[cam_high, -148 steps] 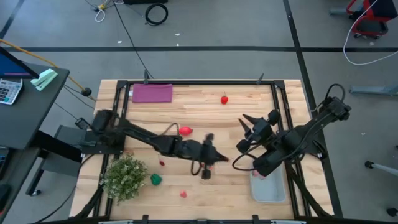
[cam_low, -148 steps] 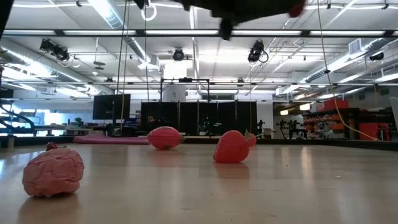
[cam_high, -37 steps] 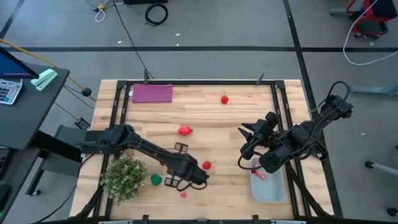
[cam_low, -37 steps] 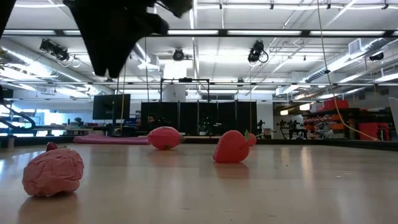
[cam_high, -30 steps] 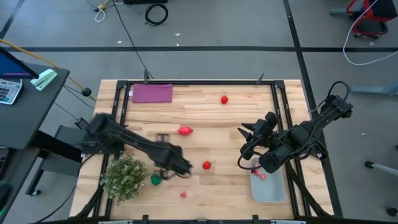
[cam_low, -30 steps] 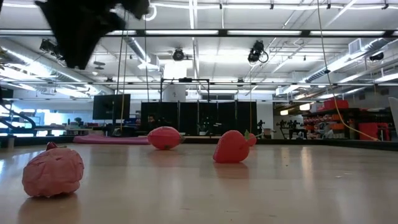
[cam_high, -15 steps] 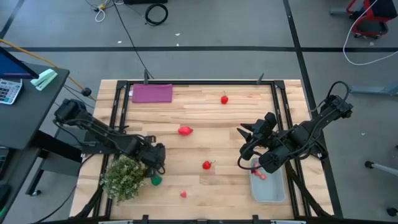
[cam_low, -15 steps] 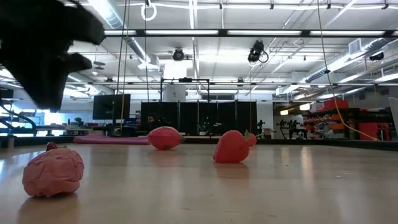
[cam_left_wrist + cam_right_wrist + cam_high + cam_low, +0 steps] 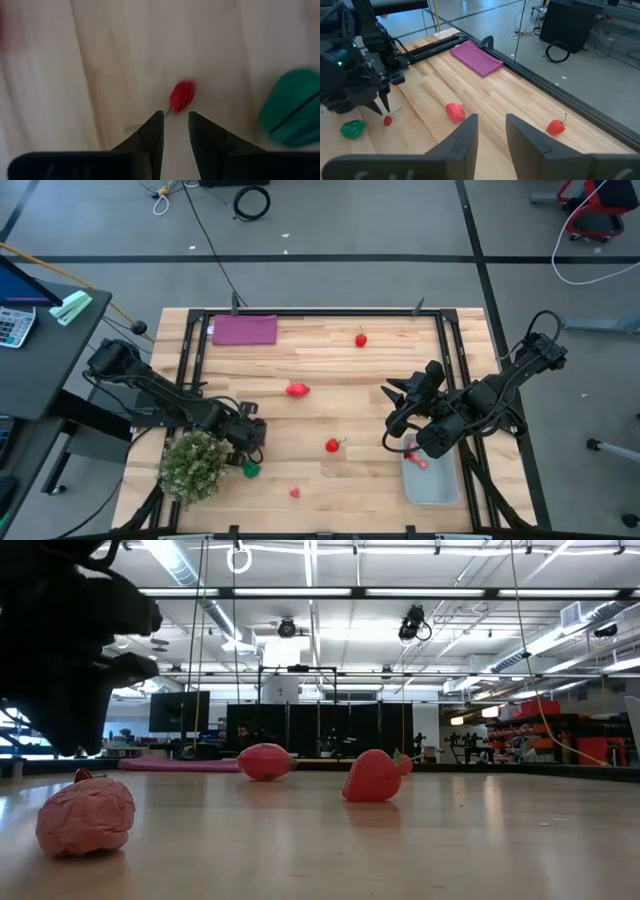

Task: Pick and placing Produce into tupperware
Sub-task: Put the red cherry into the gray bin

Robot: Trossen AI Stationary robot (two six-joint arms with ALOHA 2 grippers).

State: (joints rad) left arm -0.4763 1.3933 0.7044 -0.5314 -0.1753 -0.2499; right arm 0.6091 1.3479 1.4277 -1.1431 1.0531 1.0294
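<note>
High view: tupperware at the table's right edge holds a few pieces of produce; several remain loose. Left wrist view: left gripper slightly parted, empty, above small red piece. Right wrist view: right gripper parted, empty, waiting.

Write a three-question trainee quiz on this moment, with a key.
1. True or false: the left gripper is holding a piece of produce.
2. What lies on the table beside the small red piece just ahead of that gripper? A) purple mat B) green piece C) cable coil
3. Which gripper hangs by the tupperware?

Key: 1 false: it is open, and the piece lies on the wood ahead of it. 2 B. 3 the right gripper.
</note>
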